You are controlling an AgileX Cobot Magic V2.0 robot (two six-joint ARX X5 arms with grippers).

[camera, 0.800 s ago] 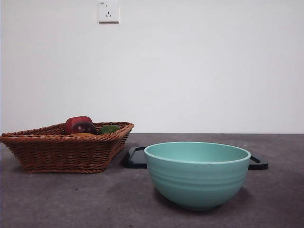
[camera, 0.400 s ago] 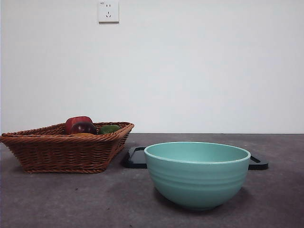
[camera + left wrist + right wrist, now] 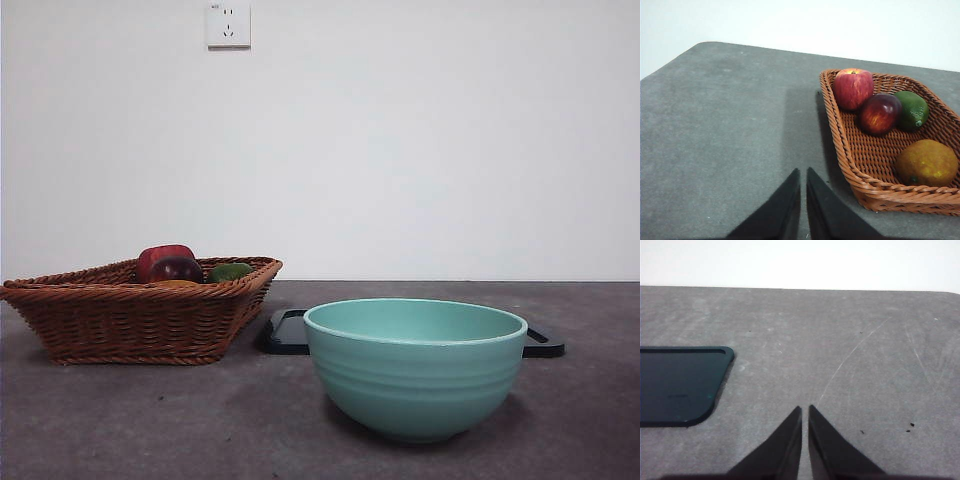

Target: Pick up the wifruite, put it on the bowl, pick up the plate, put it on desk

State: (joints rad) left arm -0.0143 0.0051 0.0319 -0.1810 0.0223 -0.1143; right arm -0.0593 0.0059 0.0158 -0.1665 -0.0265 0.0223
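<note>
Wifruite in wicker basket; both pincers idle, nothing held.

Wifruite [image 3: 927,162]: rounded, dull golden-brown mottled skin, no clear long axis, lying in the basket [image 3: 850,165] corner farthest from the red apple [image 3: 853,88]. Dark purple fruit [image 3: 879,113] and green lime [image 3: 912,110] lie between. Basket: brown woven wicker, braided rim. Beside the basket, teal ceramic bowl [image 3: 415,368], faint horizontal ridges, paler rim, upright on the speckled grey desk [image 3: 150,420]. Flat black plate [image 3: 677,385], rounded corners, behind the bowl. Left pincer [image 3: 803,176] and right pincer [image 3: 805,413]: jaws nearly together, above bare desk. No legible writing.
</note>
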